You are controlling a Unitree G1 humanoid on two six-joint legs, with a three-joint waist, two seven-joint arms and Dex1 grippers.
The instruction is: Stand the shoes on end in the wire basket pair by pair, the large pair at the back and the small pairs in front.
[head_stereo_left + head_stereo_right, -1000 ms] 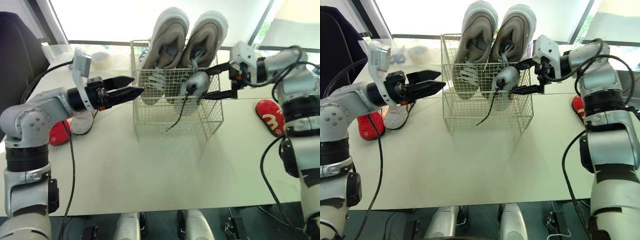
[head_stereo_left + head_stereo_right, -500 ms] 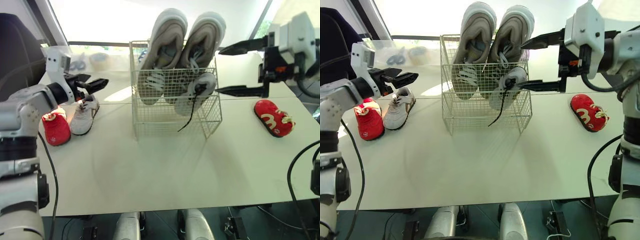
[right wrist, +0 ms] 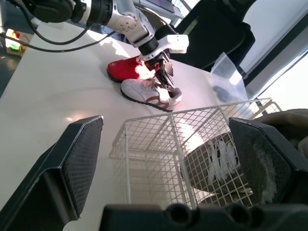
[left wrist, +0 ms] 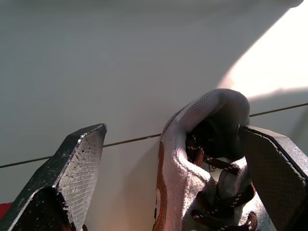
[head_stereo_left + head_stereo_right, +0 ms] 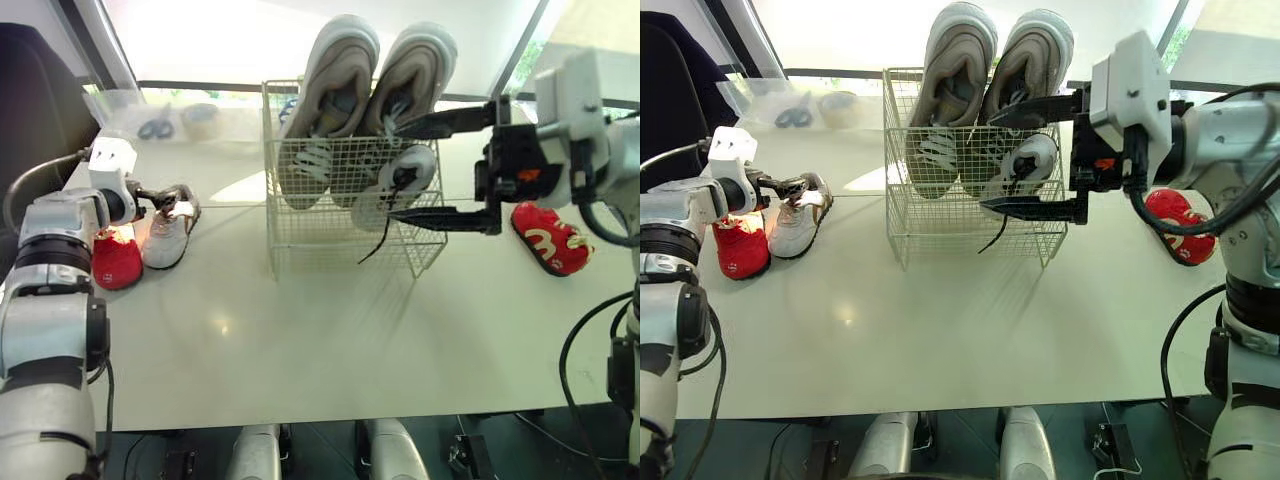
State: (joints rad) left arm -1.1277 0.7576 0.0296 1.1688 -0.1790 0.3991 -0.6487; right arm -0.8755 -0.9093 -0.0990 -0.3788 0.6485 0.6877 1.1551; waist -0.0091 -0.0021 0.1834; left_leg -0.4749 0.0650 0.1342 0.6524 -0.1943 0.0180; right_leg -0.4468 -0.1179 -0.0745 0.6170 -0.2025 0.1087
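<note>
The wire basket point(image 5: 320, 228) stands at mid-table. A large grey pair point(image 5: 340, 90) is on end against its back wall. One small white shoe point(image 5: 405, 178) leans in its front right corner, a lace hanging out. My right gripper point(image 5: 388, 170) is open wide in front of that corner, holding nothing. At the left a white shoe with brown trim point(image 5: 165, 228) lies on the table beside a red shoe point(image 5: 115, 262). My left gripper point(image 4: 171, 127) is open, its fingers point(image 4: 79, 168) either side of the white shoe's heel point(image 4: 202, 125). A second red shoe point(image 5: 545, 240) lies at the right.
A clear bag with scissors point(image 5: 152, 127) and a tape roll point(image 5: 203, 115) sit at the back left of the table point(image 5: 330, 340). A black chair point(image 5: 30, 100) stands beyond the left edge. Bare tabletop lies between the basket and the front edge.
My right gripper rose away from the small white shoe, which stays in the basket, and stayed open. My left gripper swung away from the basket down to the white shoe's heel.
</note>
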